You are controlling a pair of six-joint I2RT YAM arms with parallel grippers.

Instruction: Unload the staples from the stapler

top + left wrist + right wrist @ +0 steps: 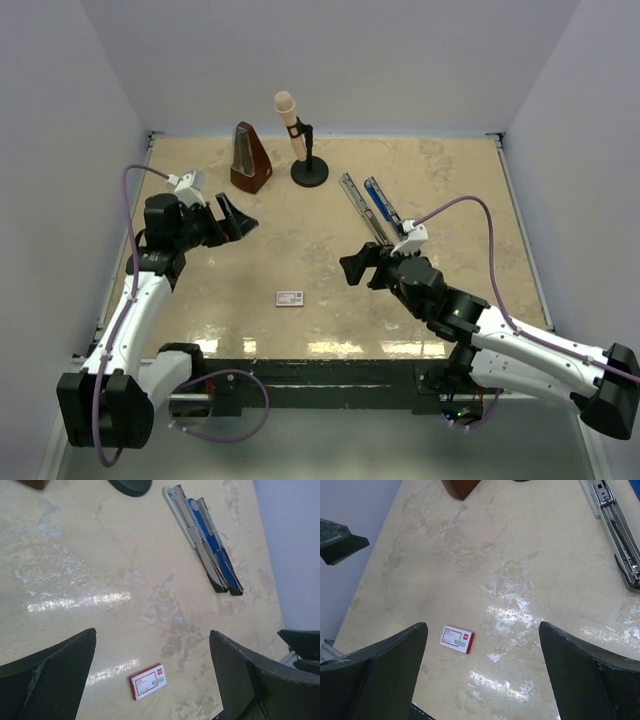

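The stapler lies swung open into two long bars at the back right, a silver rail bar beside a blue-and-black bar. It also shows in the left wrist view, and its silver rail shows in the right wrist view. A short grey strip, which looks like the staples, lies on top of a small white box with a red label; the strip also shows in the right wrist view. My left gripper is open and empty, raised at the left. My right gripper is open and empty, just in front of the stapler.
A brown metronome and a microphone on a black stand stand at the back. White walls enclose the table on three sides. The box lies between the two arms, near the front edge.
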